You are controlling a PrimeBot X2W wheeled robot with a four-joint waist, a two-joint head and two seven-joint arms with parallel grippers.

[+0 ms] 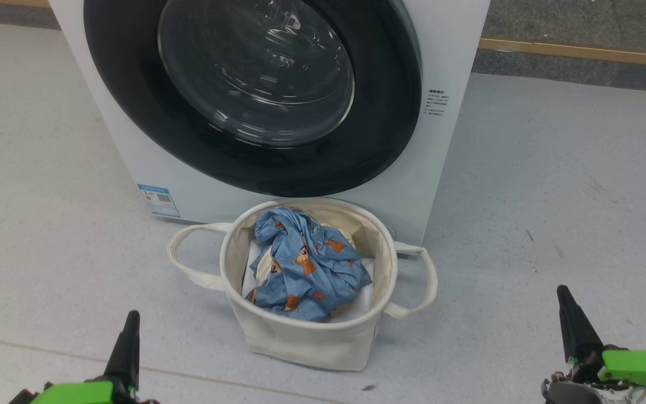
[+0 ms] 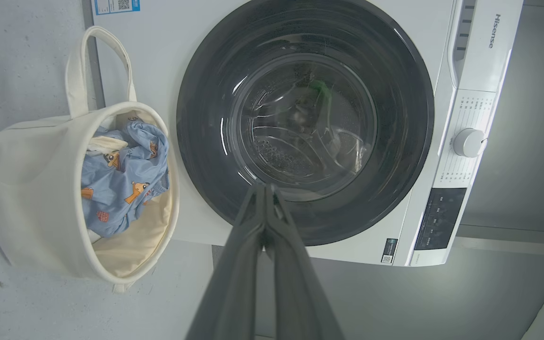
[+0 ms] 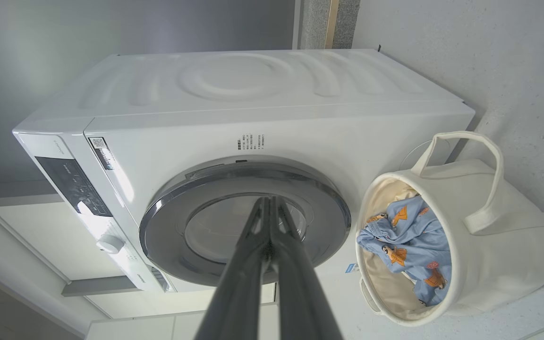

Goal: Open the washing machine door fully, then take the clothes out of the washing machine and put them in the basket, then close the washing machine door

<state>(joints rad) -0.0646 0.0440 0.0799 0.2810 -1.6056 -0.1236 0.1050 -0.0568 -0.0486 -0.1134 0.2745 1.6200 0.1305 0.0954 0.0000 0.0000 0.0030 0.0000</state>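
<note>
Door (image 1: 132,101) sits flush against the washer (image 1: 446,56) front, closed; drum dim behind the glass, contents not readable. Basket (image 1: 300,342) stands upright on the grey floor (image 1: 553,196), just in front of the washer and below the door, one loop handle out to each side. Clothes (image 1: 306,264) lie inside it: the blue animal-print garment is crumpled on top, with pale cloth showing under it. Left gripper (image 1: 130,322) is low at the lower left of the head view, fingers pressed together, holding nothing. Right gripper (image 1: 567,303) is at the lower right, fingers likewise together and empty. Both are well apart from the basket, one to each side. Both wrist views look along their closed fingers toward the door.
</note>
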